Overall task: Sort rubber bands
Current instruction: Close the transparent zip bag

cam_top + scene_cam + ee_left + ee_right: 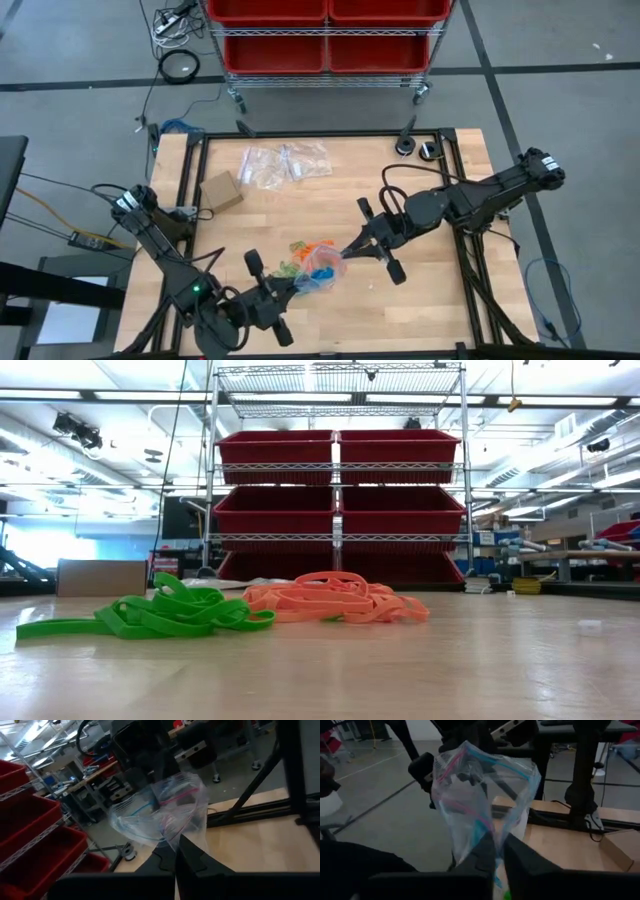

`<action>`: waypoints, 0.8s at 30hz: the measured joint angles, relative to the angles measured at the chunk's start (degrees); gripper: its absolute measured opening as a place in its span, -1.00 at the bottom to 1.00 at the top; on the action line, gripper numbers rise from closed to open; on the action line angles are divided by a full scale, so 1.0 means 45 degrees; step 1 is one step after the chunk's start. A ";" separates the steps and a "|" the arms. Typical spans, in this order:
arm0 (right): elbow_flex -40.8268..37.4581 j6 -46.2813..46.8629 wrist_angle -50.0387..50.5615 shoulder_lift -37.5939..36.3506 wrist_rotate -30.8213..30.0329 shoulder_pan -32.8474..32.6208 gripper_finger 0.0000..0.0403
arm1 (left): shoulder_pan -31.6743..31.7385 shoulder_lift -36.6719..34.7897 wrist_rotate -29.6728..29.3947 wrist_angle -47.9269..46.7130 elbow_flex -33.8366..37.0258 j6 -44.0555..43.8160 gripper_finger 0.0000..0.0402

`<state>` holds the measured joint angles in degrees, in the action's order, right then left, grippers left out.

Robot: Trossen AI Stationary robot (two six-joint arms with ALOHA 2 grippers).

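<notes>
A clear zip bag (322,268) hangs above the table between both grippers, with something blue showing inside it. My left gripper (292,285) is shut on it from the near left, and my right gripper (347,250) is shut on it from the right. Under and beside the bag lie rubber bands: an orange clump (318,247) (335,600) and a green clump (288,268) (160,615), both resting loose on the wooden table. The left wrist view shows the bag (165,815) spread open beyond the fingers. So does the right wrist view, where the bag (480,795) fills the middle. My left gripper pinches the bag's wall near its mouth (174,836) between its two fingers, coming in level from the near left. The bag stands beyond the fingers, clear of the table. My right gripper pinches the bag's opposite wall (492,832) between its two fingers, coming in almost level from the table's right. The bag's zip mouth gapes beyond the fingers, lifted clear.
Several empty clear bags (285,163) lie at the far middle of the table, with a small cardboard box (221,190) to their left. Two small round things (415,148) sit at the far right. A wire rack of red bins (325,35) stands beyond the far edge.
</notes>
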<state>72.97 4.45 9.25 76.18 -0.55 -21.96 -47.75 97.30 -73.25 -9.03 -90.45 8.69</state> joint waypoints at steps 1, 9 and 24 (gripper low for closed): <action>0.0000 -0.0029 0.0117 -0.0034 -0.0121 -0.0003 -0.97 | -0.0075 0.0000 -0.0250 -0.0105 0.0000 0.0001 -1.00; 0.0000 0.0062 0.0746 -0.0487 -0.1267 -0.0175 -0.99 | -0.0513 0.0000 -0.0905 -0.0696 0.0000 -0.0436 -1.00; 0.0000 0.0330 0.0811 -0.0679 -0.0790 -0.0373 -0.85 | -0.0489 0.0000 -0.0361 -0.1322 0.0000 -0.1420 -1.00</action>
<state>72.97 5.94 12.90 73.13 -4.10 -23.63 -49.95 97.30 -74.87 -14.98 -90.45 2.30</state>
